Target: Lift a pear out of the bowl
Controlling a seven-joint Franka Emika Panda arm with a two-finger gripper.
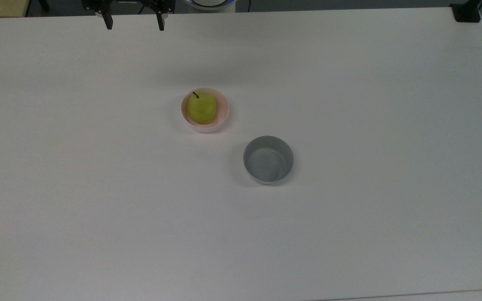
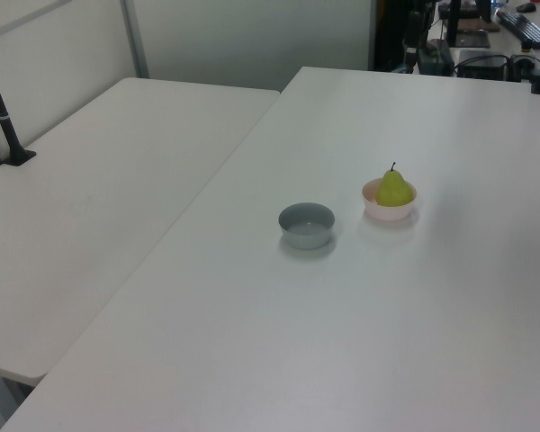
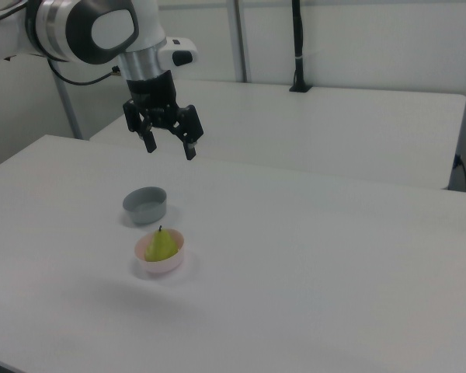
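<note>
1. Small yellow-green rounded pear (image 1: 202, 107) with a short dark stem sits upright inside the small round pale pink bowl (image 1: 223, 113), near table centre in the top view; stem tip points toward 11 o'clock there. Same pear (image 2: 394, 189) (image 3: 161, 245) pokes above the bowl rim in the left view and the right view.
2. Pink bowl (image 2: 373, 205) (image 3: 174, 259) rests on the white matte table (image 1: 349, 230); pear fills most of it, leaning to the top view's left side of the bowl.
3. Grey round bowl (image 1: 268, 159) stands at roughly 4 o'clock from the pink bowl in the top view, near but apart, nothing in it. In the left view the grey bowl (image 2: 306, 225) is at 8 o'clock from the pink one; in the right view (image 3: 145, 204) at 11 o'clock.
4. Black two-finger gripper (image 1: 134, 23) (image 3: 169, 145) on the white-and-grey arm (image 3: 93, 31) hangs high above the table, at 11 o'clock from the pear in the top view, well apart from both bowls. Fingers spread wide, released, grasping nothing.
5. Second white table (image 2: 99, 198) adjoins along the left view's left.
</note>
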